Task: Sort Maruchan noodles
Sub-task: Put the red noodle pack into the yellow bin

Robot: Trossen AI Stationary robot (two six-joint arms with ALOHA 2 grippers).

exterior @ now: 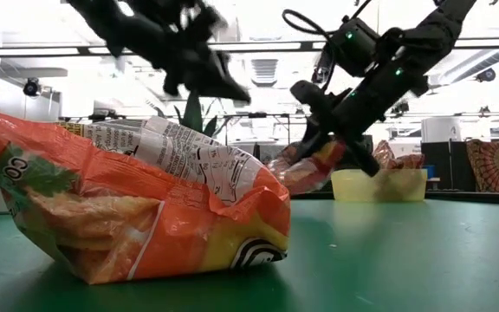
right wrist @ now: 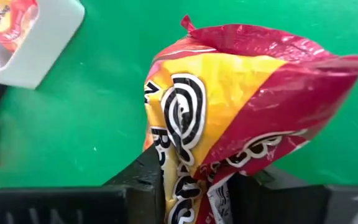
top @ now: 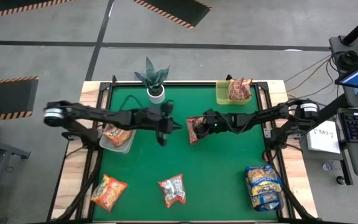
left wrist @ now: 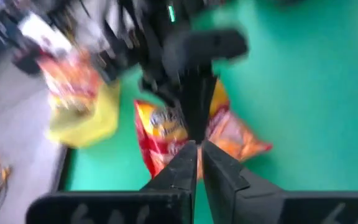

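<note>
right gripper [top: 194, 129] grips a red-and-yellow noodle packet [right wrist: 241, 106] at frame centre.
left gripper [top: 178, 127], fingers closed and empty, hangs just left of it; other packets lie along the lower edge.

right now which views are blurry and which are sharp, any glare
Left wrist view: heavy motion blur; the right gripper and its red-and-yellow packet smear. Right wrist view: crisp, print readable on that packet, soft sheen on the plastic. Low view: bright ceiling lights wash out the background; the near orange packet is fairly sharp, the left gripper blurred. High view: evenly lit and clear.
</note>
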